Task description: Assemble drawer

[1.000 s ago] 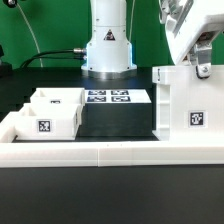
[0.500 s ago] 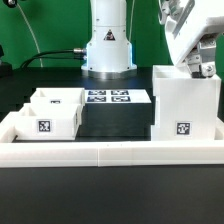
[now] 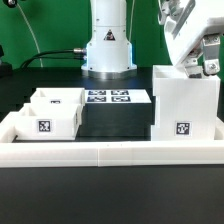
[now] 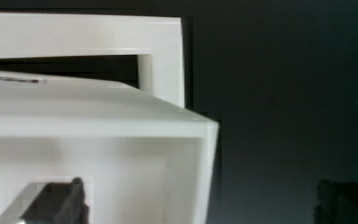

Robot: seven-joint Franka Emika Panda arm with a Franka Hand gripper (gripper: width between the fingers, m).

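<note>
Surface [image 3: 110, 195] is black, edged by a low white rim [image 3: 100, 150], with a green backdrop [image 3: 12, 40] behind at the exterior view's left. The marker board [image 3: 108, 97] lies flat in the middle, in front of the arm's white base [image 3: 108, 45]. Two small trays [image 3: 45, 118] sit close together at the exterior view's left. The tall housing [image 3: 185, 105] stands upright at that view's right, just inside the rim. The arm [image 3: 185, 25] leans over the housing, jaws spread wide at its top edge and gripping nothing.
</note>
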